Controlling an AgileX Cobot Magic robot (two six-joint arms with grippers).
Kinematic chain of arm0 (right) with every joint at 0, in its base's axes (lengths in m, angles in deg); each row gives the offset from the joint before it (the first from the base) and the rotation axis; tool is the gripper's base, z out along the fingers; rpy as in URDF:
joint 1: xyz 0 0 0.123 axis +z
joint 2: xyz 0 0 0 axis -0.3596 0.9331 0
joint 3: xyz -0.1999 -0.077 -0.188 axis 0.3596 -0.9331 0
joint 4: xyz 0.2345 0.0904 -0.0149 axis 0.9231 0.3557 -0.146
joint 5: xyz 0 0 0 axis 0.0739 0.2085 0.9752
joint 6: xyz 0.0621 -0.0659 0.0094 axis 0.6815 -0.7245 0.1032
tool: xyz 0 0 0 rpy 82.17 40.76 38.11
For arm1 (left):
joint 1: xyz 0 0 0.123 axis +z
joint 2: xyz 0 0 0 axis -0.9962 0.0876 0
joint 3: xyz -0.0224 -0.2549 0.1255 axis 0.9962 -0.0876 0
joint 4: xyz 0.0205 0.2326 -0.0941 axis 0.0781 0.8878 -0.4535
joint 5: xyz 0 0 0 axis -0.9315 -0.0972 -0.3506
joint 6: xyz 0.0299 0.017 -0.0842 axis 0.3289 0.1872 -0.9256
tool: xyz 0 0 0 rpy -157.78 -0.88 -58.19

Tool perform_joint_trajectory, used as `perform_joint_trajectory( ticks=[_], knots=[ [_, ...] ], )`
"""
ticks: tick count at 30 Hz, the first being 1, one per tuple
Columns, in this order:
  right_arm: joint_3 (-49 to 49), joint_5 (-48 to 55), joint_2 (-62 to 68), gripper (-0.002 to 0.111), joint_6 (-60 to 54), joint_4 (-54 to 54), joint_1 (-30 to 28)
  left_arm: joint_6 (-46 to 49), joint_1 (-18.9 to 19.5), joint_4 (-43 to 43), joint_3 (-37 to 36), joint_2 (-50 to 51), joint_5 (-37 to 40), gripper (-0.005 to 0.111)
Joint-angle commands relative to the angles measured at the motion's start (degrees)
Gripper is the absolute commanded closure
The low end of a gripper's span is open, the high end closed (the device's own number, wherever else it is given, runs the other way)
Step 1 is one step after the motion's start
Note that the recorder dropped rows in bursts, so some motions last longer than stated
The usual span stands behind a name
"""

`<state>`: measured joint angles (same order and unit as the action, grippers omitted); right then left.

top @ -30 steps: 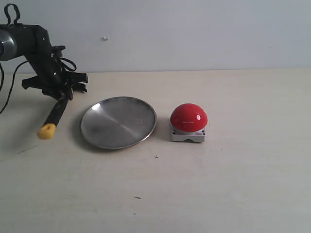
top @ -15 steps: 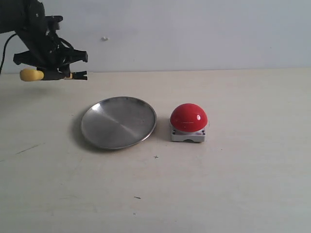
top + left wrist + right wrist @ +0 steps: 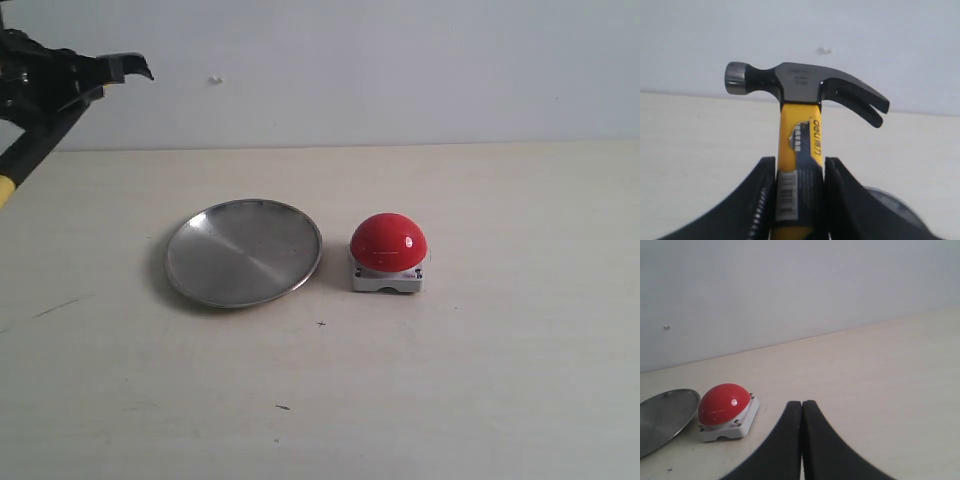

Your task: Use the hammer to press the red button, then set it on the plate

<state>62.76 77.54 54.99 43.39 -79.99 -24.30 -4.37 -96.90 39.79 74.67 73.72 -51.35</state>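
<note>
My left gripper (image 3: 40,88) hangs high at the far left, shut on the hammer (image 3: 42,132). The black handle slants down to the left edge, where a bit of yellow shows. In the left wrist view the gripper (image 3: 800,170) clamps the yellow neck, and the dark head (image 3: 800,82) sticks out beyond the fingers. The silver plate (image 3: 243,252) lies on the table, right of and below the hammer. The red button (image 3: 388,243) stands just right of the plate. My right gripper (image 3: 801,406) is shut on nothing, right of the button (image 3: 724,404), and is out of the exterior view.
The plate's rim (image 3: 670,412) shows beside the button in the right wrist view, and a dark edge of the plate (image 3: 892,200) in the left wrist view. A pale wall (image 3: 400,70) runs behind the beige table (image 3: 450,380).
My left gripper has risen from the table and moved left with the hammer in it. The handle swung from down-left to level and back to down-left. Plate and button have not moved.
</note>
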Motion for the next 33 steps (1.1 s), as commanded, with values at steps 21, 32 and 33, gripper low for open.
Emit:
perform_joint_trajectory(
  ticks=[21,32,33],
  knots=[
    [-0.3,-8.4,-0.3,0.108,13.8,12.4,-0.1,-19.6,-0.2,1.8,-29.5,-33.7,-27.1,0.107],
    [2.6,-10.7,-0.3,0.108,13.9,17.5,14.2,-1.3,-11.0,-13.5,-27.1,-20.0,-33.2,0.107],
    [3.6,-11.4,-0.3,0.108,13.4,17.3,16.0,-1.3,-11.0,-13.5,-26.3,-19.1,-32.7,0.107]
  ],
)
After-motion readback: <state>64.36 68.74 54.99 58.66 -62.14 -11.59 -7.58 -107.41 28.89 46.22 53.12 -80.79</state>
